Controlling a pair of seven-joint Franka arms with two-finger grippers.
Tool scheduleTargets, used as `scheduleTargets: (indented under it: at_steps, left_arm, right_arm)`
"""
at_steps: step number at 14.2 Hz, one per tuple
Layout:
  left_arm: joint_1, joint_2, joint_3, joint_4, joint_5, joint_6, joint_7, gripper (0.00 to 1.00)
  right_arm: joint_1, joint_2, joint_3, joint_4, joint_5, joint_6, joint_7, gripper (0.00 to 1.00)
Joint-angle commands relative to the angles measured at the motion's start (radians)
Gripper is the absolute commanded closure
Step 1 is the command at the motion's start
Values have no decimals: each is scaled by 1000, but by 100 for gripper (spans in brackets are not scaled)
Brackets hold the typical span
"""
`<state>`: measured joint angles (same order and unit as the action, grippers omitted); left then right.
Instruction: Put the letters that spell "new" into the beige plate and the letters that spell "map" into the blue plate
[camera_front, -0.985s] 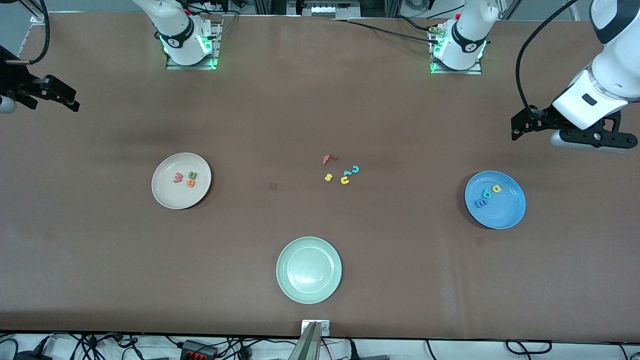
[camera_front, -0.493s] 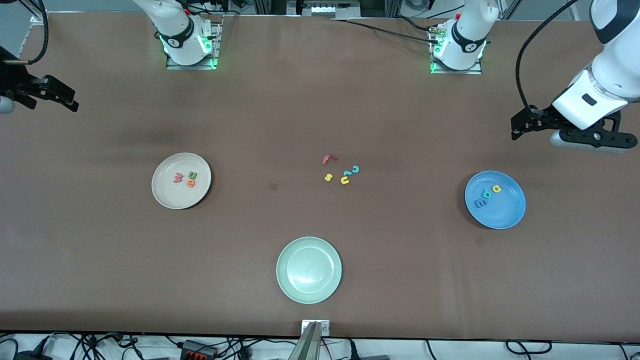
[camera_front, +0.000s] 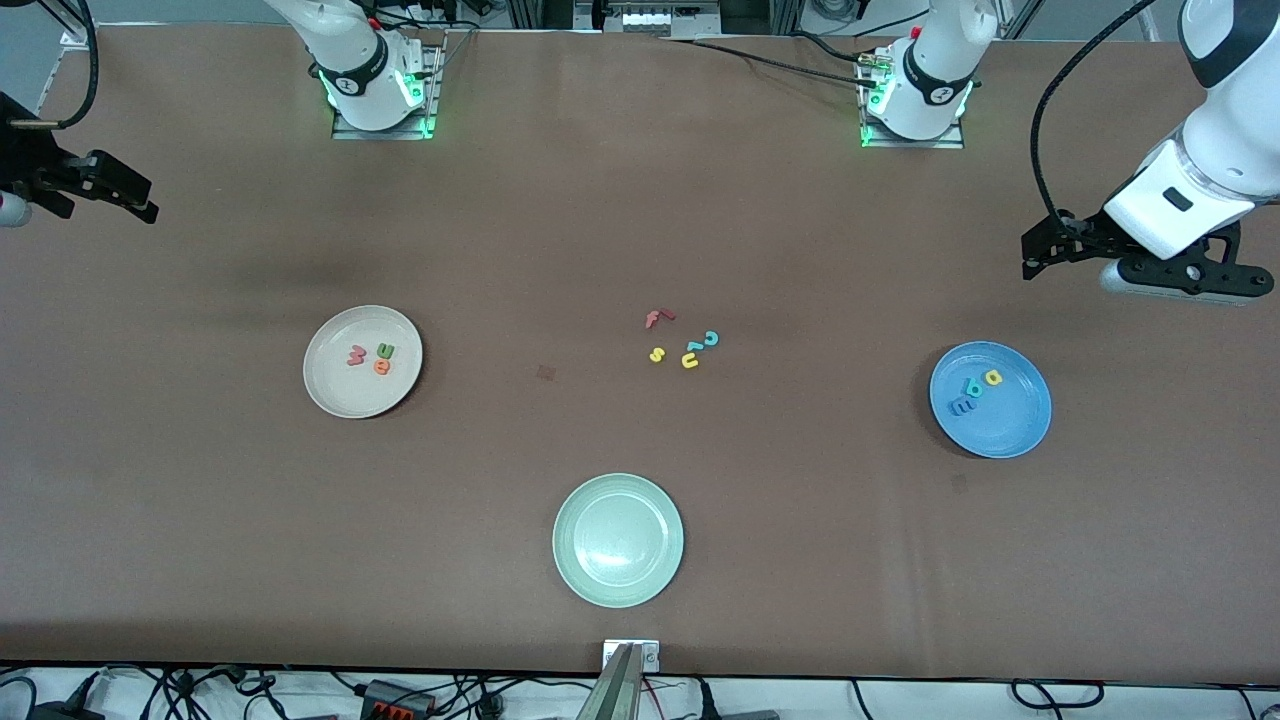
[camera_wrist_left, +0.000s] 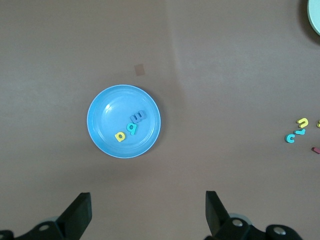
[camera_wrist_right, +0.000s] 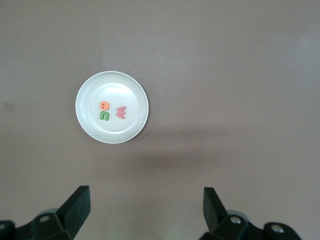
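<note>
The beige plate (camera_front: 350, 395) holds a pinkish-red w (camera_front: 355, 355), a green n (camera_front: 385, 350) and an orange e (camera_front: 382, 367). In the blue plate (camera_front: 1012, 425) lie a blue m (camera_front: 961, 405), a yellow a and a teal letter. My left gripper (camera_front: 1030, 255) hangs open over bare table at the left arm's end, apart from the blue plate (camera_wrist_left: 107, 140). My right gripper (camera_front: 145, 205) hangs open over bare table at the right arm's end, apart from the beige plate (camera_wrist_right: 87, 125). Both hold nothing.
A pale green plate (camera_front: 618, 540) sits near the front edge, mid-table. Loose letters lie at the table's centre: a red f (camera_front: 657, 318), a yellow s (camera_front: 656, 354), a yellow u (camera_front: 690, 361) and a teal c (camera_front: 711, 338).
</note>
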<state>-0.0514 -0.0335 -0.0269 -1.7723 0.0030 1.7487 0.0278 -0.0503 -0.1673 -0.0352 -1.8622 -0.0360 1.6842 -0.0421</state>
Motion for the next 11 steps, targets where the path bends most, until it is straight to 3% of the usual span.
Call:
scheduleTargets:
  at_steps: [1,11]
  left_arm:
    - [-2,-5,2,14,-6,-20,23,0]
    - [-4,-5,-4,14,-6,-21,23,0]
  right_arm:
    - [-2,-6,8,1,-2,-11,5,0]
    - [-5,-8,5,0,-8,-14,-1,0]
